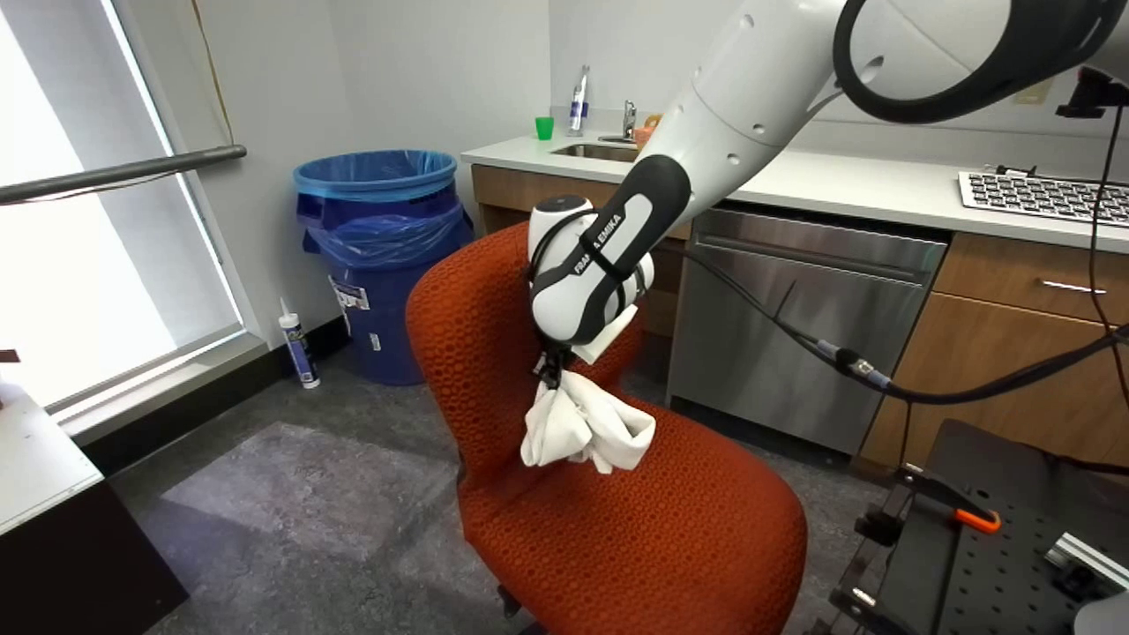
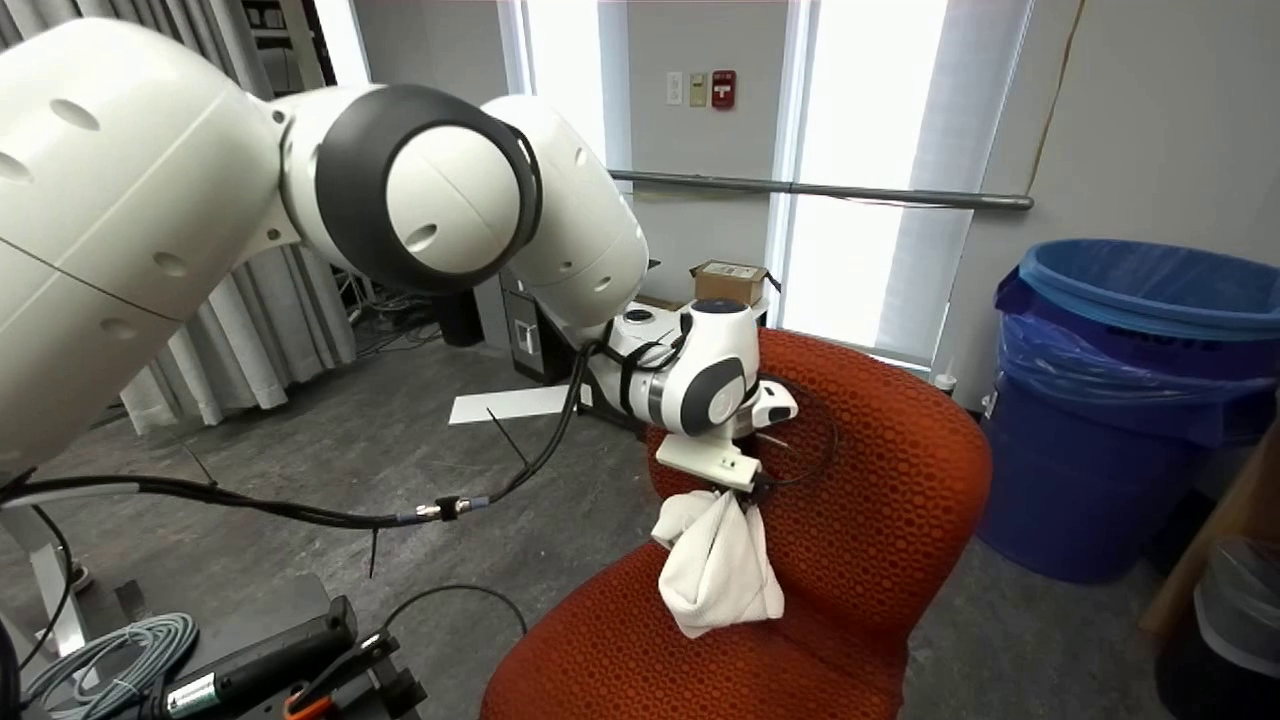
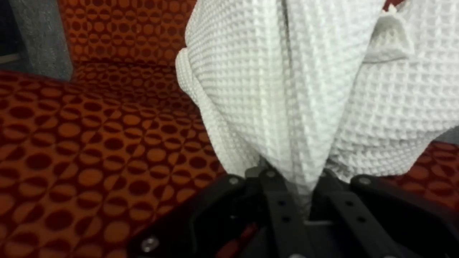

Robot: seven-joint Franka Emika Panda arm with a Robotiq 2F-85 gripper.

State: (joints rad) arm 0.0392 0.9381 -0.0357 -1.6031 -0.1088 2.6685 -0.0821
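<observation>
One chair (image 1: 644, 529) below white cloth (image 2: 722, 568)

Lit by daylight from the tall window (image 1: 132, 273), burnt out to white in both exterior views; cast in a pale patch on the grey floor (image 1: 300, 494) at lower left. Darker in the wrist view, softly blurred around the gripper (image 3: 301, 190) at bottom centre.

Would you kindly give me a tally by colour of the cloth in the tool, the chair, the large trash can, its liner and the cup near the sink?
White: 1 (waffle-weave cloth, pinched by the tool)
Red-orange: 1 (upholstered chair)
Blue: 2 (large trash can; plastic liner)
Green: 1 (cup)
Total: 5
</observation>
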